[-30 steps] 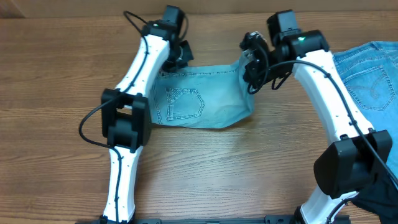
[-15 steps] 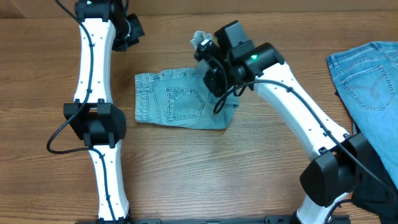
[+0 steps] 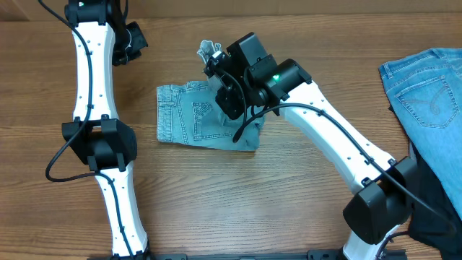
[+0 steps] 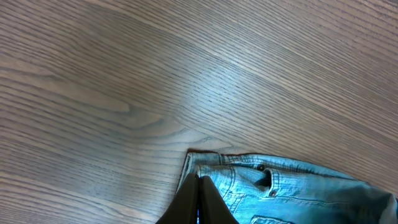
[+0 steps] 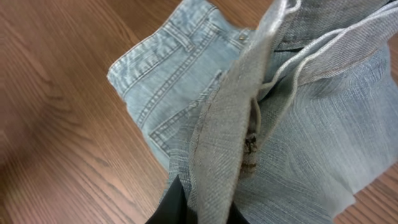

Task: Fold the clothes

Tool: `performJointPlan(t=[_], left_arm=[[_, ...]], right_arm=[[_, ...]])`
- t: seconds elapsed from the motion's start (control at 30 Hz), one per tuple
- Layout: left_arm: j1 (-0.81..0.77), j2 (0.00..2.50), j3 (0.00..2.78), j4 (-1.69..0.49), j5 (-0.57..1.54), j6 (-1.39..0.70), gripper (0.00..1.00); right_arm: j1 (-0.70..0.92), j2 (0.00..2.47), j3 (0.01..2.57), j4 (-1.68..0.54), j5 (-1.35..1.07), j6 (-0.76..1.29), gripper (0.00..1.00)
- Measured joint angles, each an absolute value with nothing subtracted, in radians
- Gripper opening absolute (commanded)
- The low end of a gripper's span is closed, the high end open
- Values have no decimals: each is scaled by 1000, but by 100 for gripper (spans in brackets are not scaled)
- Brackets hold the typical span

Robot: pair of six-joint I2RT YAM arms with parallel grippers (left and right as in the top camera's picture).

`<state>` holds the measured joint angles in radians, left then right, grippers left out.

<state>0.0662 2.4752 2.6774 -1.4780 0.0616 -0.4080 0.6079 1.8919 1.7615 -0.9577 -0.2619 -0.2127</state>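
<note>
My right gripper is closed on a bunch of cloth: in the right wrist view the pale hemmed edge of the jean shorts comes up between the fingers, inside face outward. In the overhead view this pinched part stands above the far edge of the shorts, which lie near the middle of the wooden table with one stitched back pocket facing up.

The left gripper is well apart, up to the far left of the shorts and holding nothing. In its wrist view the two fingers meet in one point, so I judge it closed.

I think denim like this is quite heavy and rather stiff for a cloth. It keeps a fold well, and it does not slip much on wood. It is not fragile. The thick places, meaning waistband, hems and seams, give the surest hold, so I would pinch there.

A second denim garment lies at the right edge, not touched.
</note>
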Motion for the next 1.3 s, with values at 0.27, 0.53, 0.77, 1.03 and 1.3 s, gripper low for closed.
performJointPlan(t=[0.27, 0.53, 0.77, 1.03, 1.3], left_arm=[[67, 2475, 2677, -1489, 55, -389, 4], [67, 2475, 2677, -1499, 55, -388, 4], [67, 2475, 2677, -1504, 55, -388, 4], [67, 2475, 2678, -1506, 55, -388, 4], [65, 2475, 2678, -1508, 69, -343, 4]], right_arm=[[659, 2029, 1761, -901, -318, -199, 4], [678, 2040, 1761, -839, -390, -155, 4], [678, 2083, 1761, -778, -422, -146, 4], [678, 2085, 1761, -723, -457, -128, 80], [667, 2084, 1777, -778, -592, -133, 86]])
